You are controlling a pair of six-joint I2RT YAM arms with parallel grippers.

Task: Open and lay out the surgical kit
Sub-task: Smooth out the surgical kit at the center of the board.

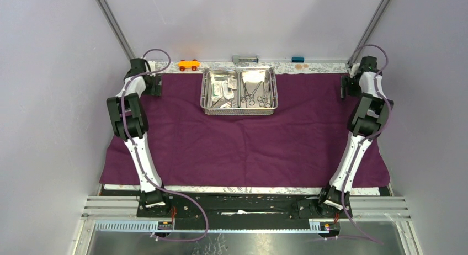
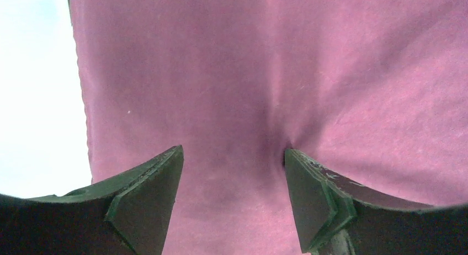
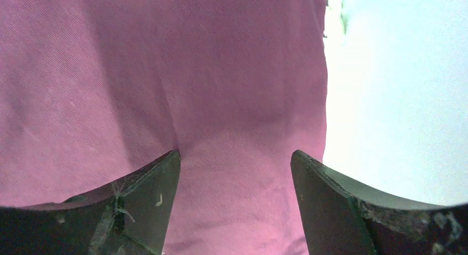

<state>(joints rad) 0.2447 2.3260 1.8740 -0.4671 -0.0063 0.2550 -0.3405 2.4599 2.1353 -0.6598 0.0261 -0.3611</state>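
Note:
The dark purple cloth wrap (image 1: 243, 139) lies spread flat over the table. The shiny two-compartment steel tray (image 1: 239, 110) stands on it at the back middle. Its left compartment holds small clear packets (image 1: 222, 88); its right one holds ring-handled forceps (image 1: 257, 95). Tweezers cannot be told apart. My left gripper (image 1: 152, 87) is at the cloth's far left corner, open, its fingertips (image 2: 165, 166) pressing the cloth (image 2: 248, 73). My right gripper (image 1: 345, 87) is at the far right corner, open, its fingertips (image 3: 165, 166) on the cloth (image 3: 193, 73).
A small orange toy car (image 1: 188, 64) stands at the back edge, left of the tray. A grey block (image 1: 245, 59) and a small blue block (image 1: 298, 59) lie along the back wall. Metal frame posts rise at both back corners.

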